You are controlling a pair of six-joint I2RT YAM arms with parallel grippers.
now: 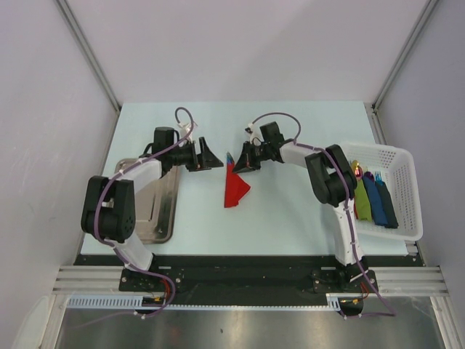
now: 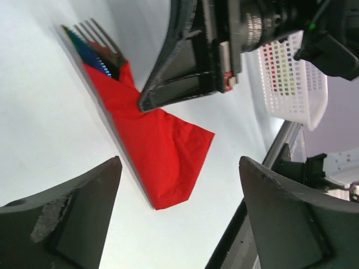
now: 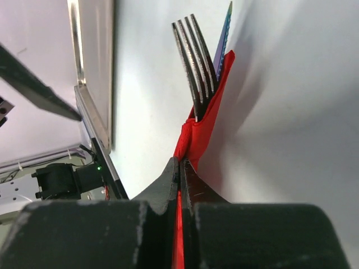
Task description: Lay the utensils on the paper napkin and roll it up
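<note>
Red napkin [image 1: 234,189] lies mid-worktop, folded over fork [image 3: 196,73] and other cutlery [image 3: 226,33]. Right jaws pinch its far end; left jaws open, empty. Paper limp, tears easily; I would grip over the stiff handles.

White-and-black arms [image 1: 142,173], purple cables [image 1: 275,114], black jaws

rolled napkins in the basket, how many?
4, side by side in the basket: red roll, green roll, blue roll, dark roll. Others may be hidden underneath.
</note>
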